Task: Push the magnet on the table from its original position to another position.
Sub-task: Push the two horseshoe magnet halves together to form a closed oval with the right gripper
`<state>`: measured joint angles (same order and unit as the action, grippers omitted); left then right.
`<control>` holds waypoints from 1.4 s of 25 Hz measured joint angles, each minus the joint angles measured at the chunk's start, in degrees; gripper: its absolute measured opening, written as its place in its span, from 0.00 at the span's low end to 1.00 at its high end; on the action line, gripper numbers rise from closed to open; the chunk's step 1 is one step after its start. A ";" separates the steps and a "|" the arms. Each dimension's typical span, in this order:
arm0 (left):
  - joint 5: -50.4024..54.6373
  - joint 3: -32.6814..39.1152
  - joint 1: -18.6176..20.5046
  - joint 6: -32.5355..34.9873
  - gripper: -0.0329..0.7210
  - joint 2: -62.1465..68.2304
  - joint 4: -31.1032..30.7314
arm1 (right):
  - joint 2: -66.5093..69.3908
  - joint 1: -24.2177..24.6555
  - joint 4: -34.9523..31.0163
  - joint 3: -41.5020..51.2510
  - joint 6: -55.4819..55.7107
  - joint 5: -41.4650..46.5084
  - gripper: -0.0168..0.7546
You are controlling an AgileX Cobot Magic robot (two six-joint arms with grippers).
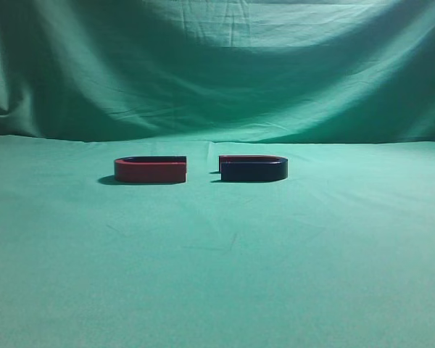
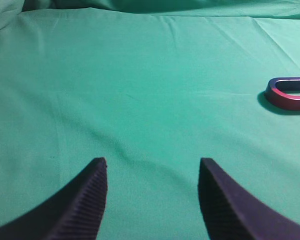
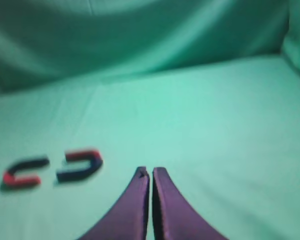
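The magnet (image 1: 253, 168), a low U shape with a navy-black wall and thin reddish rim, lies on the table (image 1: 217, 268) right of centre, its open end facing left. It also shows blurred in the right wrist view (image 3: 80, 165), left of and beyond my right gripper (image 3: 150, 172), which is shut and empty. My left gripper (image 2: 152, 165) is open and empty over bare cloth. Neither gripper shows in the exterior view.
A same-sized U-shaped magnet with a red wall (image 1: 150, 170) lies just left of the navy one, open ends facing with a small gap. It shows at the right edge of the left wrist view (image 2: 290, 93) and in the right wrist view (image 3: 23, 173). Green cloth hangs behind.
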<state>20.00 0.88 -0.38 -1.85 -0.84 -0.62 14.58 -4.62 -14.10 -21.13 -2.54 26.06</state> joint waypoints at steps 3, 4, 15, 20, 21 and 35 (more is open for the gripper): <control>0.00 0.00 0.00 0.00 0.54 0.00 0.00 | 10.39 0.00 0.14 -5.96 -0.47 8.65 0.02; 0.00 0.00 0.00 0.00 0.54 0.00 0.00 | 13.17 0.00 0.25 -7.79 -0.73 12.38 0.02; 0.00 0.00 0.00 0.00 0.54 0.00 0.00 | 43.73 -0.44 0.15 -27.17 -9.60 32.29 0.02; 0.00 0.00 0.00 0.00 0.54 0.00 0.00 | 54.31 -7.22 1.59 -32.05 -8.43 31.38 0.02; 0.00 0.00 0.00 0.00 0.54 0.00 0.00 | 56.01 -8.51 2.15 -32.74 -7.58 30.47 0.02; 0.00 0.00 0.00 0.00 0.54 0.00 0.00 | 89.38 -13.86 10.05 -55.90 4.70 26.92 0.02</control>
<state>20.00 0.88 -0.38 -1.85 -0.84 -0.62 103.97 -18.48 -4.06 -77.03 2.16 52.98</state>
